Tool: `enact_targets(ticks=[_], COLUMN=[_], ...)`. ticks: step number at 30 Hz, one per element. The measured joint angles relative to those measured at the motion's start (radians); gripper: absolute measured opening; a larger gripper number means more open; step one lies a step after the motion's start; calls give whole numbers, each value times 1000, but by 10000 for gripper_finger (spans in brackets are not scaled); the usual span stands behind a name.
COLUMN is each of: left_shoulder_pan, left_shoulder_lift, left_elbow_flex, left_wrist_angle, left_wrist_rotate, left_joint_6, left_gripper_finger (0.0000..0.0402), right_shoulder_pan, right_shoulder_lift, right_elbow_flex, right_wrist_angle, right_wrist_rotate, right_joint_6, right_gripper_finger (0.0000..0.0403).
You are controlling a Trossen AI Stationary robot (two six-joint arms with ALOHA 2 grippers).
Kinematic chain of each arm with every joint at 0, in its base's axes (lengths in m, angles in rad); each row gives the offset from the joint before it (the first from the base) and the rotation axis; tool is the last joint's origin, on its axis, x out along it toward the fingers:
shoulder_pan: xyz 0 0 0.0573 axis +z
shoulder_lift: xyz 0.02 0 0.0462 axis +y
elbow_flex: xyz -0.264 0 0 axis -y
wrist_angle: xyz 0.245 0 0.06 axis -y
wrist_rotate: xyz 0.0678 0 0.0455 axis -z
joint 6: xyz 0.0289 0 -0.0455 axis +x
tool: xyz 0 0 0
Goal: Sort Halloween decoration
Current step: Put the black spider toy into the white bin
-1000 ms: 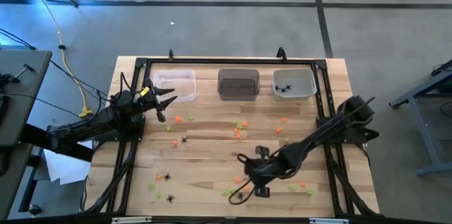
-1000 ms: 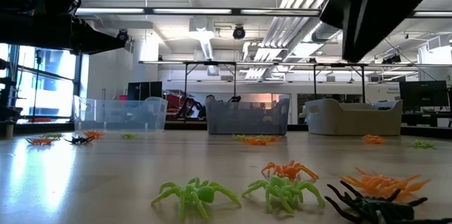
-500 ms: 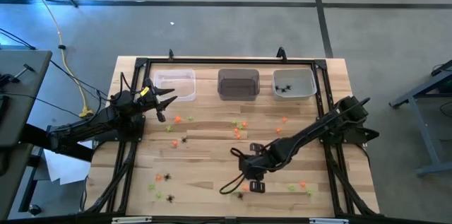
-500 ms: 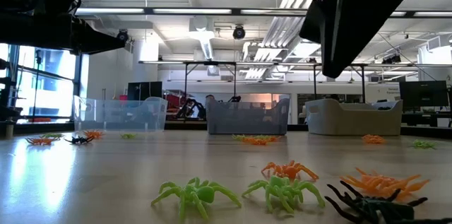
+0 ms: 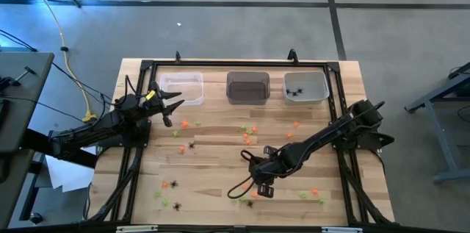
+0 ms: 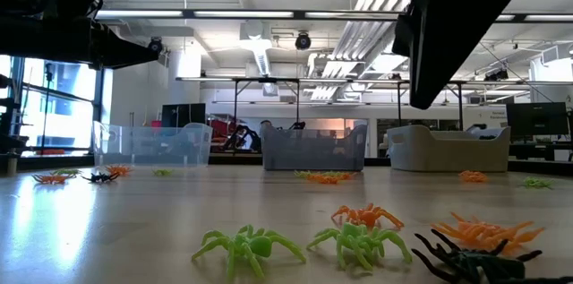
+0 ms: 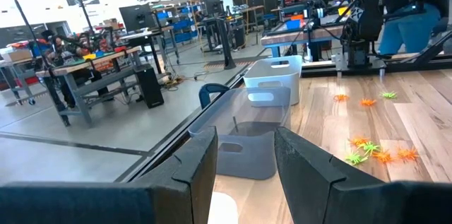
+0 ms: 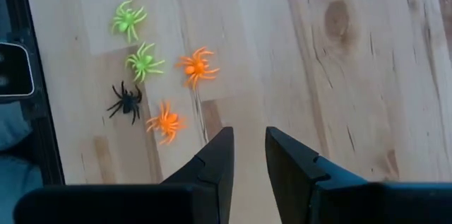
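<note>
Spanning the scene, wooden table [image 5: 220,145] carries three bins [image 5: 248,87] along its far edge. Right gripper [image 5: 258,180] hovers above the near-middle boards, fingers slightly parted, nothing held. Left gripper [image 5: 173,101] waits by the leftmost bin, fingers parted, empty. Spider trinkets [image 8: 145,62], green, orange, black, lie scattered on the table; some black ones sit in the rightmost bin.

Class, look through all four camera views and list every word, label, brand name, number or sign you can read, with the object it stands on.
None: no legible text shows on the three bins, the table or the plastic spiders.
Workshop shelves and benches behind the table: any labels are too small to read.
</note>
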Motion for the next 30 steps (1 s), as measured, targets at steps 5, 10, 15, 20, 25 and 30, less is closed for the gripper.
enact_targets(ticks=[5,10,15,20,25,30], left_shoulder_pan=[0,0,0,0,0,0], left_shoulder_lift=[0,0,0,0,0,0], left_elbow_flex=[0,0,0,0,0,0], left_wrist_angle=[0,0,0,0,0,0], left_wrist_rotate=[0,0,0,0,0,0], left_joint_6=[0,0,0,0,0,0], left_gripper_finger=[131,131,131,131,131,131], right_shoulder_pan=[7,5,5,5,5,5], right_shoulder_lift=[0,0,-1,-1,-1,-1], right_elbow_flex=[0,0,0,0,0,0], right_wrist_angle=[-1,-16,-33,-36,-30,-22], right_wrist_rotate=[-4,0,12,12,11,8], right_joint_6=[-2,-4,-15,-15,-14,-12], right_gripper_finger=[78,78,78,78,78,78])
